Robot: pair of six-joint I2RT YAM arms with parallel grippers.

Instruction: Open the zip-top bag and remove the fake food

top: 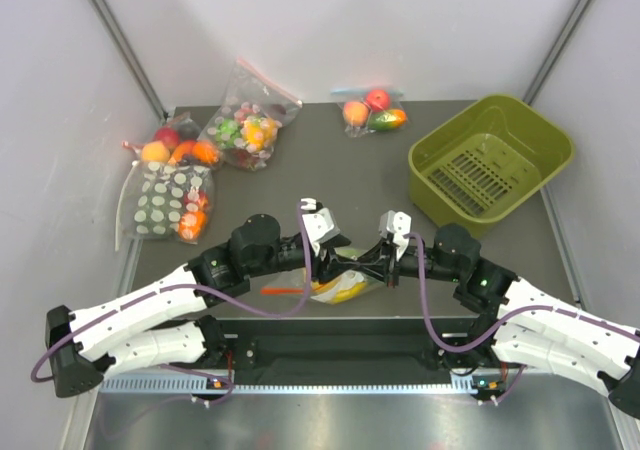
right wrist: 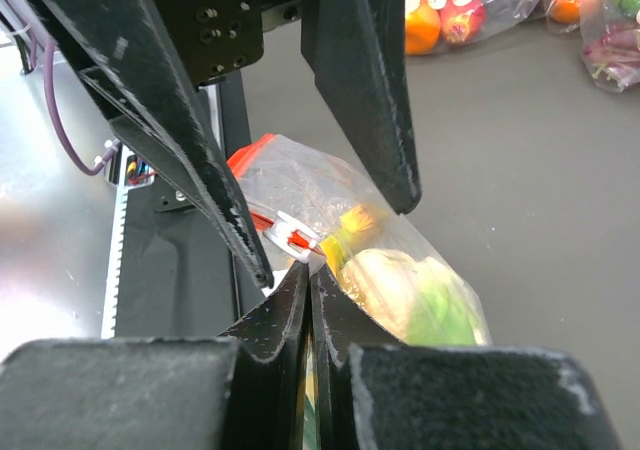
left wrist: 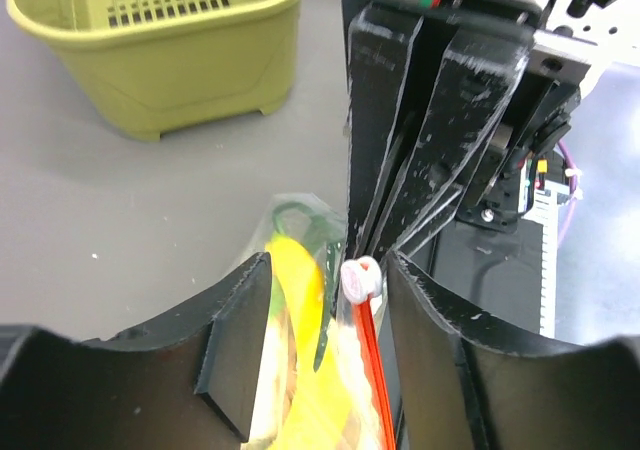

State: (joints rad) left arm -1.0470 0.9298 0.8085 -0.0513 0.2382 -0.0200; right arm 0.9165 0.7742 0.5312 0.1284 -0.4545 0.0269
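Observation:
The zip-top bag (top: 345, 288) is held up above the table's near edge between my two grippers, its red-orange zip strip (left wrist: 372, 360) running toward the left arm. Yellow bananas (left wrist: 300, 300) and a pale green lettuce head (right wrist: 420, 290) show inside it. My right gripper (right wrist: 310, 275) is shut on the bag's edge, just beside the white slider (right wrist: 290, 232). My left gripper (left wrist: 330, 270) is open, its fingers straddling the bag's top with the slider (left wrist: 359, 278) close to the right finger. In the top view the left gripper (top: 332, 267) and right gripper (top: 372, 267) nearly meet.
An olive-green basket (top: 490, 160) stands at the right. A white-dotted bag (top: 170, 200) lies at the far left, a bag of multicolour pieces (top: 250, 120) is behind it, and a small bag of fruit (top: 373, 110) lies at the back.

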